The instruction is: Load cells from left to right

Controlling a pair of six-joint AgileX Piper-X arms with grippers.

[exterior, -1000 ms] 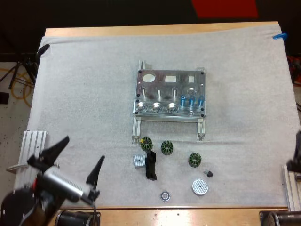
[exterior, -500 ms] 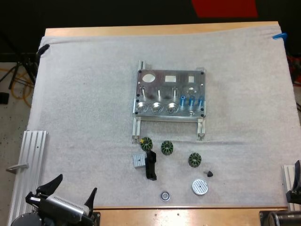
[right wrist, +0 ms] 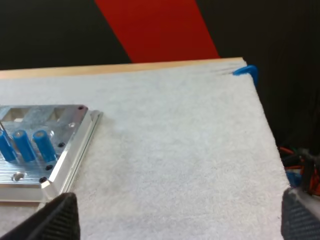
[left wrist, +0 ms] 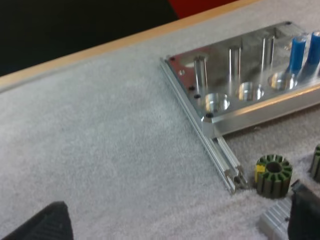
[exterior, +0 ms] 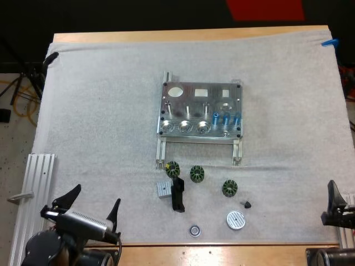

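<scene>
left gripper (exterior: 92,202) hangs with its two black, tapered fingers spread wide and clasping nothing, well off the near left corner of the metal fixture (exterior: 199,94), over the fuzzy white mat (exterior: 100,122). right gripper (right wrist: 177,220) likewise has its fingers splayed and clear of any thing, well off the fixture's near right corner, at the mat's edge

between the grippers, just off the fixture's near side, small parts lie scattered: three squat toothed rings (exterior: 197,173) wound in dark green, a little ribbed aluminium block (exterior: 163,189) touching an angular black bracket (exterior: 178,195), a tiny black cone (exterior: 246,204), a flat round silver cap (exterior: 236,220), and, farthest from the fixture, a small metal ring (exterior: 194,230) with a dark centre

the fixture is a shiny machined aluminium plate lying on two slim extruded rails that jut out past its near side. one round and several square cut-outs run along its far side, upright pins stand in its middle, and round ridged sockets line its near edge. three bright blue cylinders (exterior: 226,118), smooth and glossy, stand upright side by side in its near right part; the three sockets to their left show gleaming bottoms
</scene>
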